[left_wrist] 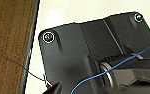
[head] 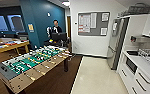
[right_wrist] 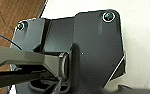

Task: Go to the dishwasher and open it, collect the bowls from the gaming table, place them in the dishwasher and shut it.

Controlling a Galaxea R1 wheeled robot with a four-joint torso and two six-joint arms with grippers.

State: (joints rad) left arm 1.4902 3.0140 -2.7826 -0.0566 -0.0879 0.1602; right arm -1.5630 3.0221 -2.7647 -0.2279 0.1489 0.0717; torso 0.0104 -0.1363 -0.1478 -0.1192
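The robot stands at the mouth of a kitchenette, with the foosball table (head: 33, 63) close on its left and a run of white cabinets (head: 138, 80) along its right; a pale floor (head: 96, 77) leads forward between them, meeting brown wood flooring (head: 54, 82) under the foosball table. A tall steel refrigerator (head: 115, 47) stands at the far end of the cabinet run; a pinboard (head: 93, 23) hangs on the wall ahead; a person (head: 56, 28) stands behind a monitor beyond the foosball table. The dishwasher cannot be picked out: the lower fronts on the right are white drawers and doors, with a dark oven-like panel (head: 131, 65) set among them, so my judgement is that it lies somewhere along that right-hand run, nearer the right arm, its front facing the aisle. A second desk (head: 6, 47) with coloured things on it stands at far left; whether bowls are among them is too blurred to tell. Both wrist views look down on the seam of pale floor and wood; whether either tool is apart or together, I cannot tell.
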